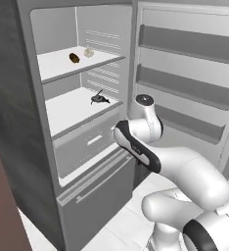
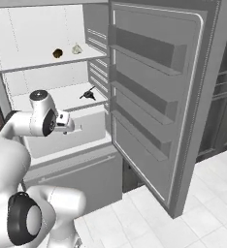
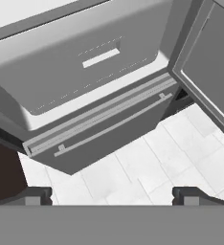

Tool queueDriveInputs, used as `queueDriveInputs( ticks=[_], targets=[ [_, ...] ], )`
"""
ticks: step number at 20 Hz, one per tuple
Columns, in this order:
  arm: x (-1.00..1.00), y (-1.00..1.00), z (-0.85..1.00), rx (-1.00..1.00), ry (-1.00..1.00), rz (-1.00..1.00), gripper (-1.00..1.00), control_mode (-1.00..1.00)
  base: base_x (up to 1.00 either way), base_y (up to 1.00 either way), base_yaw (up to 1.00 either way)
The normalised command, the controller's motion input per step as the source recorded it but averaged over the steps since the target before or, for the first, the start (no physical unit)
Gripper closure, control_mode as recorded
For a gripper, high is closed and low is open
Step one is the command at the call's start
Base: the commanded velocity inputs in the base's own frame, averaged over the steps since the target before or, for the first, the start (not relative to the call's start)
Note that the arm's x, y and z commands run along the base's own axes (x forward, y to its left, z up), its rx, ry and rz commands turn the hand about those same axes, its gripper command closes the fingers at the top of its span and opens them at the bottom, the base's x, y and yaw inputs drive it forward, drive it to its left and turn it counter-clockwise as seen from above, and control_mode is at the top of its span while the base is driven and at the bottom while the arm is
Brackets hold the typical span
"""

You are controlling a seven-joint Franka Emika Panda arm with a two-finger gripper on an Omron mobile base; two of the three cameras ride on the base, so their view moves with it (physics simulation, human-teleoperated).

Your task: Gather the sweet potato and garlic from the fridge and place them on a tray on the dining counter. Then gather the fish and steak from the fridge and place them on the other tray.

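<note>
Left base view: the fridge (image 1: 23, 98) stood open, sweet potato (image 1: 74, 58) and garlic (image 1: 88, 51) on its upper shelf. The gripper (image 3: 112, 194) (fingers spread, empty) pointed floorward — it needed raising toward that shelf first.

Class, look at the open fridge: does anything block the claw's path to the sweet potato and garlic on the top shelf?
Nothing visible does. The fridge door stands wide open, and the sweet potato and garlic sit uncovered on the top shelf. The claw, open and empty, points down at the lower drawer, so it must rise first.
</note>
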Motion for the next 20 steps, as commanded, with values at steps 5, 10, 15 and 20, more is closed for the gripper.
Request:
queueDriveInputs(
  ticks=[5, 10, 15, 20],
  targets=[
    [0.0, 0.0, 0.0, 0.0, 0.0, 0.0, -1.0, 1.0, 0.67, -0.2, 0.22],
    [0.0, 0.0, 0.0, 0.0, 0.0, 0.0, -1.0, 1.0, 0.58, -0.16, 0.22],
    [0.0, 0.0, 0.0, 0.0, 0.0, 0.0, -1.0, 1.0, 0.57, -0.01, 0.23],
    [0.0, 0.0, 0.0, 0.0, 0.0, 0.0, -1.0, 1.0, 0.59, -0.04, 0.25]
  ],
)
